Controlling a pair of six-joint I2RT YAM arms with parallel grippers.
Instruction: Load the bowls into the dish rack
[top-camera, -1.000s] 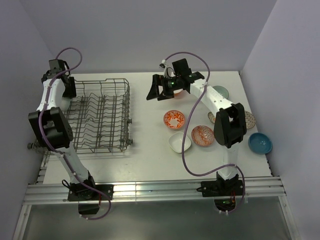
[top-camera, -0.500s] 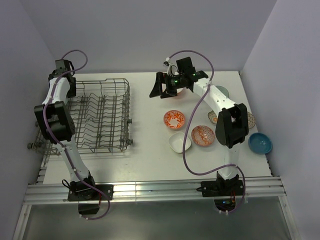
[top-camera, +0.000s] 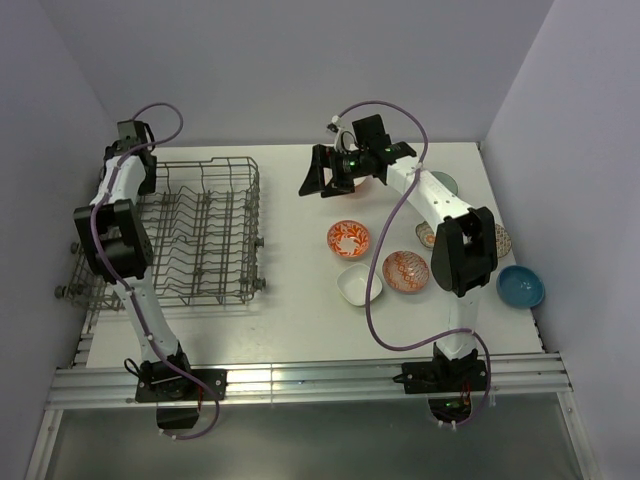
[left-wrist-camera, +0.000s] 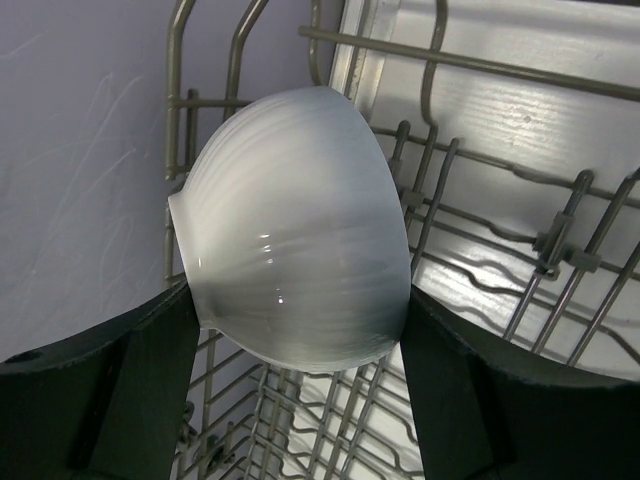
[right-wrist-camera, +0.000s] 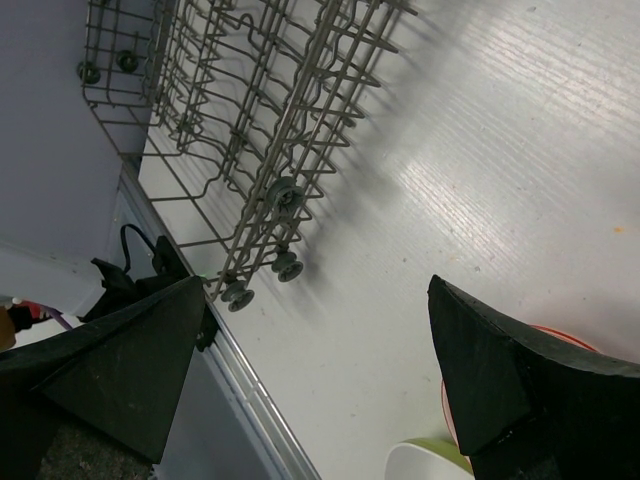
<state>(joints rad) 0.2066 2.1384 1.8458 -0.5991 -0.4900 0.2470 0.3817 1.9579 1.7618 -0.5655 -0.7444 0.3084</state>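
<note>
Right, my left gripper is partway open and clamped on a plain white round bowl, with one finger pressed on each side of its wall. The bowl lies on its side in the grip, foot ring pointing to the left of the wrist view. It hangs over the wires of the dish rack at the rack's far-left corner, close to the wall. I can't tell whether it touches any tine.

The rack itself stands along the left edge of the table, up toward the far-left corner.

Over on the other side, the right gripper has its jaws spread wide with nothing between them, and it hovers near the far edge of the table, about midway across.

A little right of the table's middle I see a red-orange patterned bowl, a square white bowl just nearer to me, and a striped red-orange bowl beside that. A blue bowl sits hard by the right edge, and a pale green bowl is half hidden behind the right arm.
</note>
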